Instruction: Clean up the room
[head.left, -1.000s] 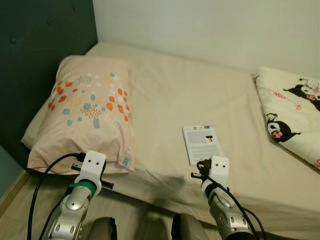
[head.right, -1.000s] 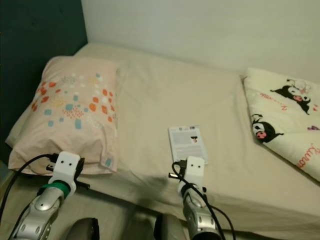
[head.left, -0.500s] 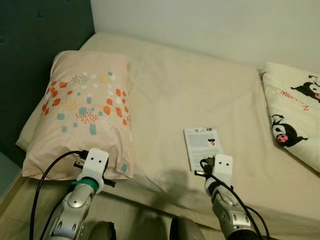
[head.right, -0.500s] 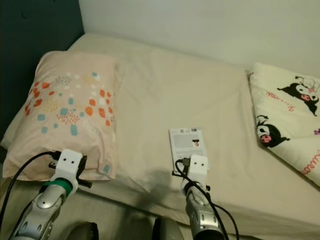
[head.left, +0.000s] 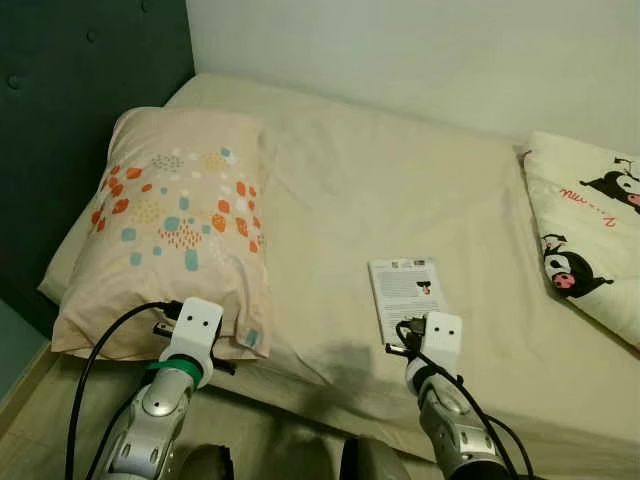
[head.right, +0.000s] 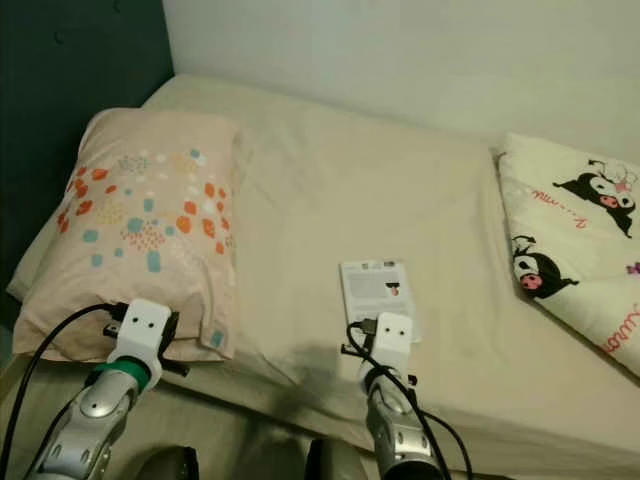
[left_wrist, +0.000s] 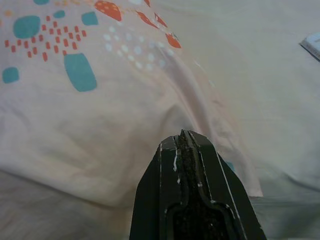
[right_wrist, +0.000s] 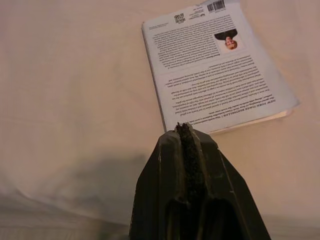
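While both arms are raised over the near edge of the bed, neither gripper holds anything. Right gripper: fingers pressed together, nothing between them, tip hanging just short of the near edge of the book; whether it touches the cover cannot be told. Left gripper: fingers likewise closed flat against each other, empty, poised over the near corner of the pillow.

Book: thin paperback, lying flat on the beige sheet, back cover up (text block, small portrait, barcode at the far corner). It sits near the front edge of the mattress, between the pillow and the blanket, apart from both.

Pillow: pale pink case printed with orange, teal and white marks, at the robot's left against the dark teal headboard. A small teal tag shows at its near corner.

Blanket: cream with black-and-white cartoon figures and red lettering, bunched at the robot's right side of the bed.

Black cables run along both silver forearms to the white wrist housings. A pale wall stands behind the bed.
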